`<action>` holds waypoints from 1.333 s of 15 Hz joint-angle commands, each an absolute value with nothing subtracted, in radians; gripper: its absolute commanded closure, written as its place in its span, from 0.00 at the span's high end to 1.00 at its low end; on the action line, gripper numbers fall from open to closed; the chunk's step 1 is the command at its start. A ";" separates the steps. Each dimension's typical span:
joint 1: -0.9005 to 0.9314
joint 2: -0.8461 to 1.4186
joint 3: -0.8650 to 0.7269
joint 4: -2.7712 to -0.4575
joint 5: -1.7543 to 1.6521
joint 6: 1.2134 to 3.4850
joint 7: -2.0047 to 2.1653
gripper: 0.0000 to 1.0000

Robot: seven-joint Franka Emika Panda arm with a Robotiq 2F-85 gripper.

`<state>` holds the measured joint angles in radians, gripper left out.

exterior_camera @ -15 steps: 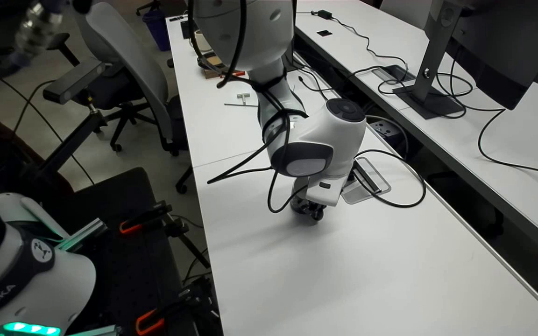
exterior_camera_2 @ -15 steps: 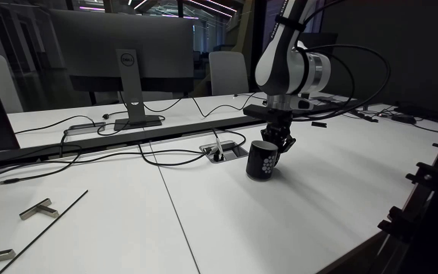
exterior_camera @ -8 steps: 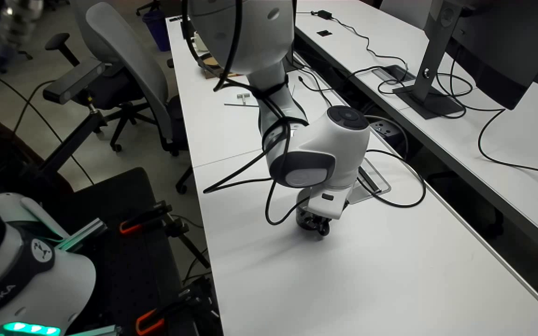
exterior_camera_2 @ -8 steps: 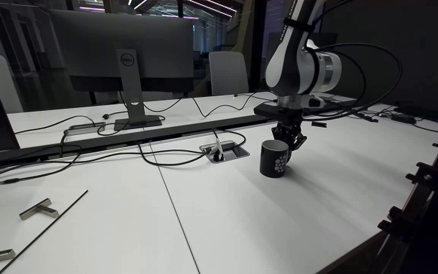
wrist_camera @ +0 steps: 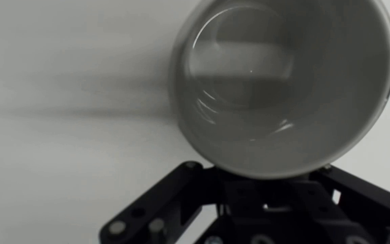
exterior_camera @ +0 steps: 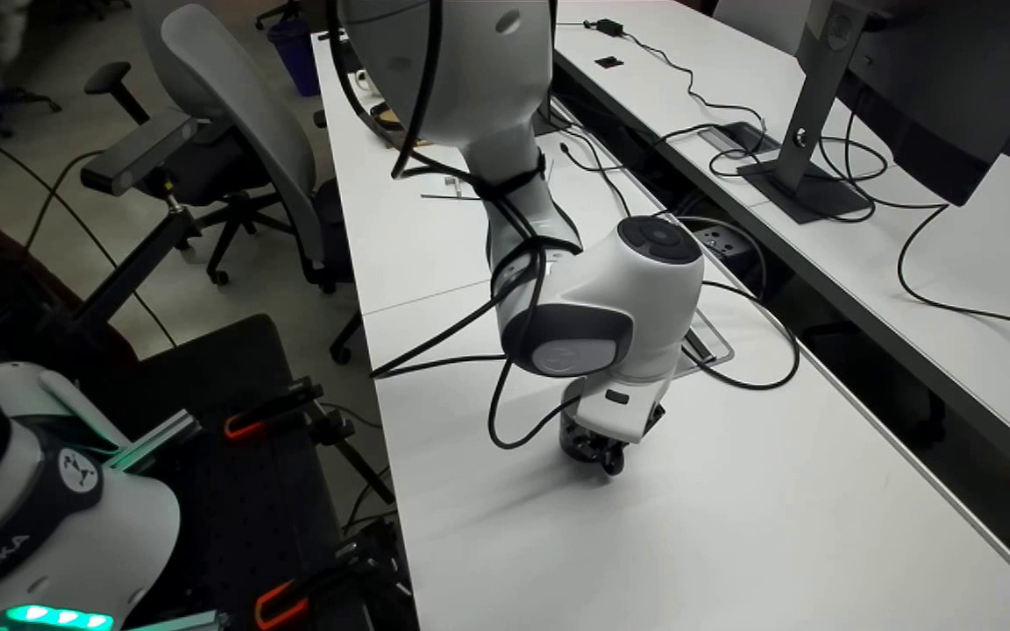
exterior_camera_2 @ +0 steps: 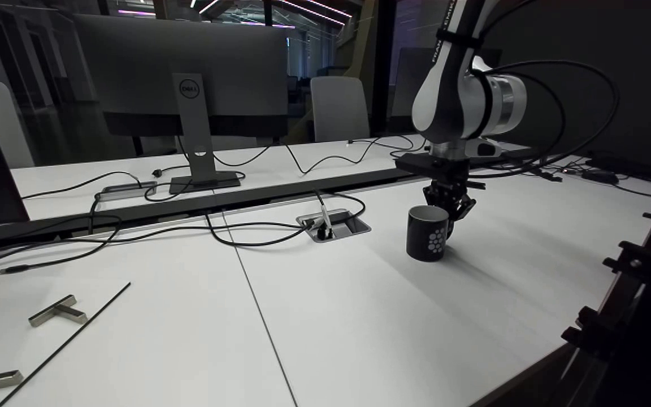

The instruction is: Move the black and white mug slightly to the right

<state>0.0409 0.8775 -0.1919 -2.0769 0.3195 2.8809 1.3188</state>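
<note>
The black and white mug (exterior_camera_2: 426, 234) stands upright on the white table, black outside with pale dots. I cannot tell whether its base touches the table. My gripper (exterior_camera_2: 454, 212) is at its right, shut on its handle side. In the wrist view the mug's pale grey inside (wrist_camera: 283, 84) fills the upper right. There my gripper's jaws (wrist_camera: 267, 191) meet under the near rim, and the fingertips and handle are hidden. In an exterior view my gripper (exterior_camera: 600, 451) shows low over the table, with the mug mostly hidden behind it.
A socket box (exterior_camera_2: 337, 226) with cables sits in the table behind and left of the mug. Metal T-shaped pieces (exterior_camera_2: 59, 311) lie at the left. A monitor (exterior_camera_2: 190, 90) stands beyond the gap. Clamps (exterior_camera_2: 642, 263) line the right edge.
My gripper and the mug have moved together, to the right in the view where the mug shows clearly and nearer the camera in the other. The grip looks unchanged.
</note>
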 commanded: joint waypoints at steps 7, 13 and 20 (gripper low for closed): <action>-0.011 0.861 -0.139 -2.119 0.405 2.904 1.332 0.02; -0.041 0.844 -0.116 -2.162 0.513 2.942 1.405 0.02; -0.056 0.828 -0.101 -2.196 0.592 2.960 1.515 0.02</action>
<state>-0.0337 0.8549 -0.1250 -2.1521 0.5563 2.9437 1.4753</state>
